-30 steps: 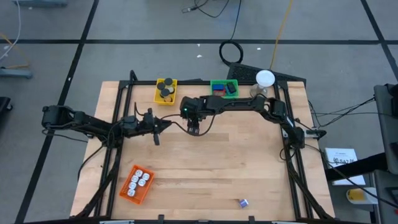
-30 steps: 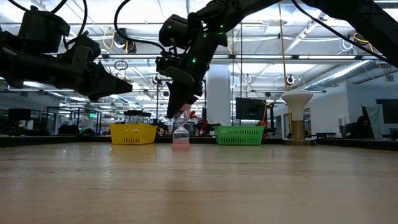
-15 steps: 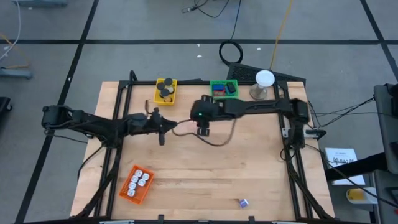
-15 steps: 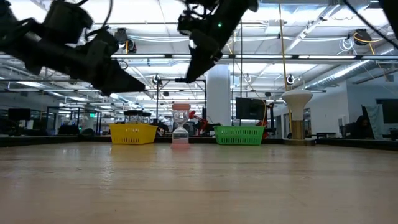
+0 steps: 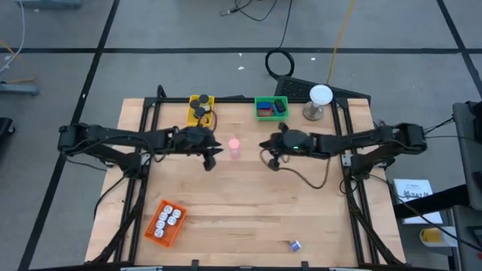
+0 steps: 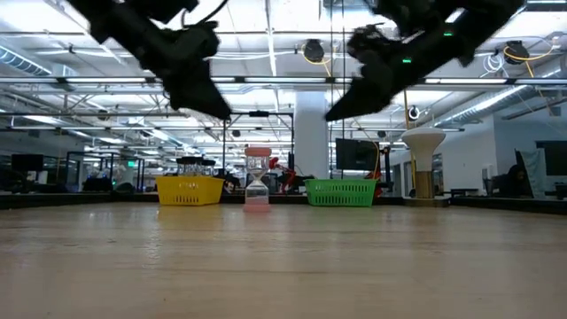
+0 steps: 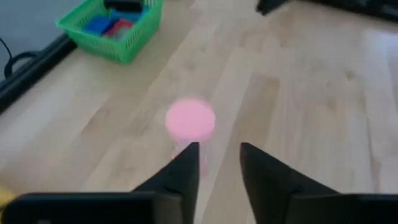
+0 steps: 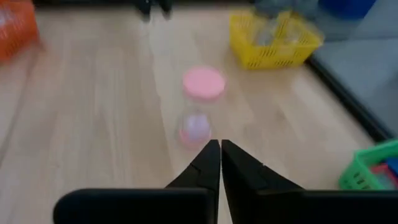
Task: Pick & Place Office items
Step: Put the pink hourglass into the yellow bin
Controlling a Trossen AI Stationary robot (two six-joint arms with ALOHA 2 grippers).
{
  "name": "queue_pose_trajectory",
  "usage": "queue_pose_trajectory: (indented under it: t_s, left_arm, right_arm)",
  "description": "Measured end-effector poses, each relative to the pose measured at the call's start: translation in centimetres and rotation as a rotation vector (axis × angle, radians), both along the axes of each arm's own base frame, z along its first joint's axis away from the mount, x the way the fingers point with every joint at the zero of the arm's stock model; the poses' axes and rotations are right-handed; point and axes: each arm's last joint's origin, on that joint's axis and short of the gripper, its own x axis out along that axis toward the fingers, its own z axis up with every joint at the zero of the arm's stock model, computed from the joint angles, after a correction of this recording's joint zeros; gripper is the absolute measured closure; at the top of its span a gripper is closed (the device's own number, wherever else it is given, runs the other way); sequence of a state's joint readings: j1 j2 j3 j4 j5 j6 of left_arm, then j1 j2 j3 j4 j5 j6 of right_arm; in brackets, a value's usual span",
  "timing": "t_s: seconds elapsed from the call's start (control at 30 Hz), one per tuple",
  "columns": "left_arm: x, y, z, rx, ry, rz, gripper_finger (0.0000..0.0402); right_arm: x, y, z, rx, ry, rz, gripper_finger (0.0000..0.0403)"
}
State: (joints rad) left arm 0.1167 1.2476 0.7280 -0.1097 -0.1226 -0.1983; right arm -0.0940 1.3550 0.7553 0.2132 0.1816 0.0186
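Note:
A small pink-capped hourglass (image 5: 234, 145) stands upright on its base on the wooden table, between my two grippers; it also shows in the low view (image 6: 257, 180) and both wrist views (image 7: 190, 121) (image 8: 200, 106). My left gripper (image 5: 213, 157) hovers just left of it, raised off the table, its fingers (image 7: 186, 168) open with nothing between them. My right gripper (image 5: 269, 153) hangs to the hourglass's right, also raised, its fingertips (image 8: 220, 155) shut and empty. A small purple-and-white piece (image 5: 294, 245) lies near the front edge.
Along the far edge stand a yellow basket (image 5: 200, 110) with black discs and a green basket (image 5: 271, 108) with blue and red blocks. A white funnel-shaped piece on a grey stand (image 5: 320, 98) is at the far right. An orange basket (image 5: 166, 221) with white bits sits front left.
My right gripper has let go of the hourglass, risen, drawn back toward the table's right edge and shut. The hourglass stays upright where it was. My left gripper has moved toward the table's right, up close to the hourglass.

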Motion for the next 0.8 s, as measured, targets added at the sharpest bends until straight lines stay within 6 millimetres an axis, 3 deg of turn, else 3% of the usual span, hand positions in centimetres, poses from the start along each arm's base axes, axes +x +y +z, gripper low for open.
queue_pose_trajectory:
  t_s: [0.17, 0.47, 0.63, 0.8]
  left_arm:
    - [2.6, 0.5, -0.5, -0.014, 0.064, 0.022, 0.0214]
    - [6.5, 1.2, -1.3, 0.041, 0.155, 0.056, 0.0094]
    - [7.7, 1.5, -1.8, 0.069, 0.207, 0.082, 0.0057]
    - [8.3, 1.6, -2.8, 0.078, 0.245, 0.091, 0.0046]
  right_arm:
    - [-2.4, 0.2, -0.4, -0.014, -0.104, 0.001, 0.0394]
    - [-3.6, 0.5, 0.2, -0.015, -0.167, 0.007, 0.0400]
    - [-3.5, 0.6, 0.2, -0.014, -0.169, 0.016, 0.0402]
    - [-3.4, 0.6, 0.2, -0.017, -0.176, 0.011, 0.0402]
